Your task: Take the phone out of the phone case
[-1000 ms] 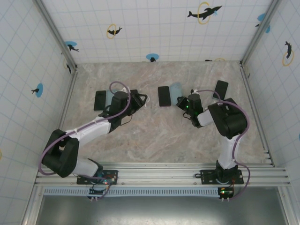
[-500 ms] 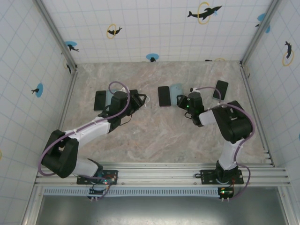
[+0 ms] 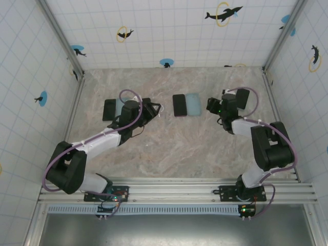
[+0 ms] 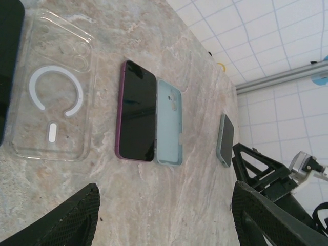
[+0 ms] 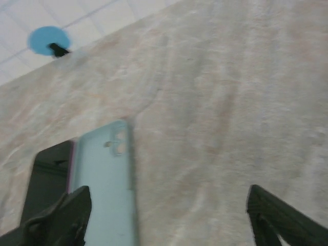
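Left tool point(image 4: 163, 207), right tool point(image 5: 166, 215) spread — four phones point(image 4: 7, 61) point(image 4: 137, 110) point(image 4: 225, 141), three empty cases point(image 4: 54, 87) point(image 4: 170, 123).

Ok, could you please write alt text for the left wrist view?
A dark phone with a purple edge lies screen-up on the marble table beside an empty light blue case. A clear case lies left of them.

The left arm point(image 3: 100, 139) and right arm point(image 3: 246, 124) share white links between bulky black joints, each trailed by a lilac cable point(image 3: 128, 90). The left gripper point(image 4: 164, 197) has matte black, wedge-shaped fingers point(image 4: 72, 221); a green light point(image 3: 245, 209) glows at the right base
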Controlling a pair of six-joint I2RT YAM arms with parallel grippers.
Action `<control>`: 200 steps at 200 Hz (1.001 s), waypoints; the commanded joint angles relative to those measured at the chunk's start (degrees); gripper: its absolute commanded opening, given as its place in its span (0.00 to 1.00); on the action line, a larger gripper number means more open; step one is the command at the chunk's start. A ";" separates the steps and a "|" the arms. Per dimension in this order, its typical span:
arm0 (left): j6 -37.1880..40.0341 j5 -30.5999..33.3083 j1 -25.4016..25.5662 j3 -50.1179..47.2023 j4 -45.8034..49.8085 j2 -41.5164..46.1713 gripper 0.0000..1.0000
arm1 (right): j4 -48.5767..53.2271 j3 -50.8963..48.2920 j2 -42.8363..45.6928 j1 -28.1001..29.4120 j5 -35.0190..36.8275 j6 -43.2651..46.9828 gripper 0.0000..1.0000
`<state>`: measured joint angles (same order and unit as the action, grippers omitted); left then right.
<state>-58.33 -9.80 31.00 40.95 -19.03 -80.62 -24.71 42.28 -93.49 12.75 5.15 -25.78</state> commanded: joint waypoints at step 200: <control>-0.91 -9.43 3.10 5.90 -5.09 -6.52 0.98 | 30.45 35.12 -26.55 -15.83 10.87 12.65 0.99</control>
<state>-61.28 -19.05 34.09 45.47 -26.02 -89.01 3.16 74.35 -118.08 -2.74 14.92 -12.56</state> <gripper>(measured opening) 0.975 0.994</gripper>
